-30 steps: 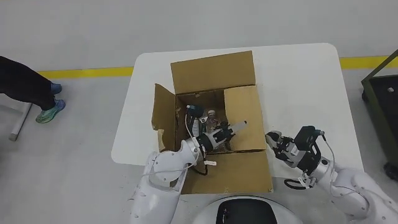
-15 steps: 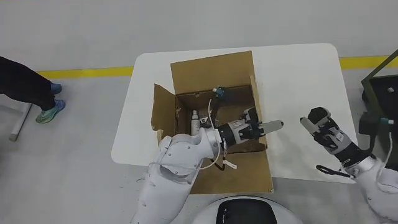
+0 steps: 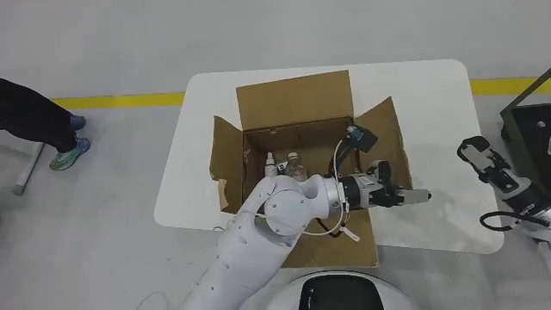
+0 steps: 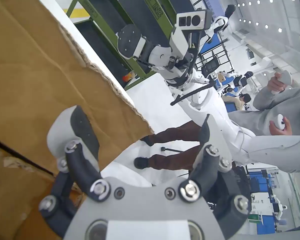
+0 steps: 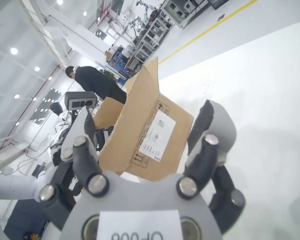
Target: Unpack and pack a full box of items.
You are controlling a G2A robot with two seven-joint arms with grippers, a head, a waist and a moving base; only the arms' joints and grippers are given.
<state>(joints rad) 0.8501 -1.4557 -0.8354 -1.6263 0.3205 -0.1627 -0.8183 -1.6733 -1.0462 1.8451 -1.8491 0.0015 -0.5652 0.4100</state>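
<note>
Left wrist view: left end effector (image 4: 140,121) spread, empty, beside box flap (image 4: 40,63); right end effector (image 5: 147,112) spread, empty.

Bright, even light from rows of ceiling lamps (image 5: 60,1), white table (image 3: 413,95) lit flat and pale, dimmer shade inside the box (image 3: 297,99), wide-angle bending toward wrist view edges
</note>
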